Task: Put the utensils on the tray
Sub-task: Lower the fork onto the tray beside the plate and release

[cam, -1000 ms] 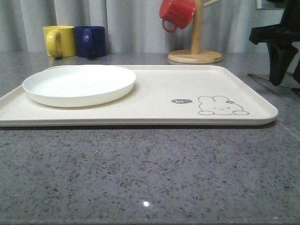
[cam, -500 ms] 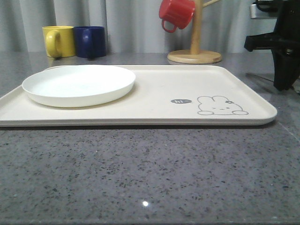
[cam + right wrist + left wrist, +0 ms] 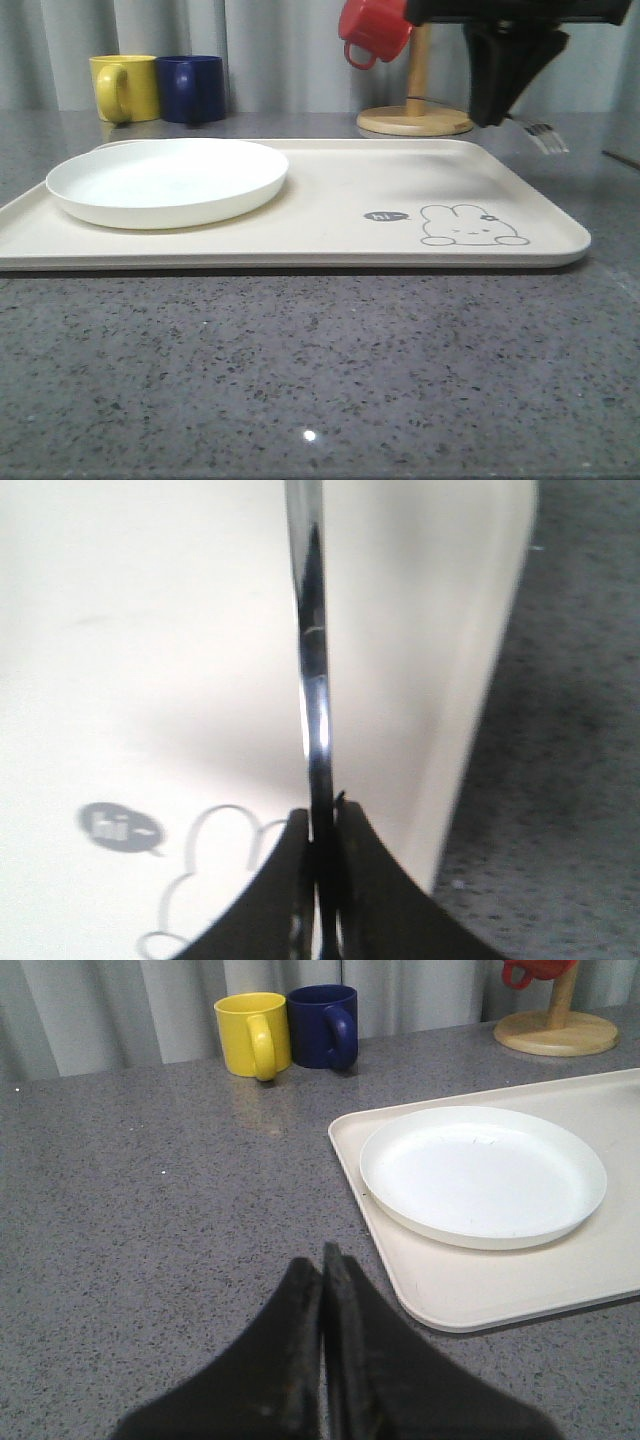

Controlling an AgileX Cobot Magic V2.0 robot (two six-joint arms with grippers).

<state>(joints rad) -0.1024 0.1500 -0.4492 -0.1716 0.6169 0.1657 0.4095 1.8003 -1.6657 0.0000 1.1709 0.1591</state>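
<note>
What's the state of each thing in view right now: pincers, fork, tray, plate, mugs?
right pincer: shut on the fork, above the tray's right end
fork: held in the air, tines clear of the tray
left pincer: shut, holding nothing, over bare table
tray: flat on the table, no utensils on it
plate: empty, on the tray's left part
yellow mug: upright on the table
blue mug: upright, beside the yellow mug
red mug: hanging on the wooden stand

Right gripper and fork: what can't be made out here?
- Fork: front view shows blurred tines only; the right gripper hides the handle.
- Right wrist view: handle edge-on, top cut by the frame.
- Tray: fork's height above it unclear.
</note>
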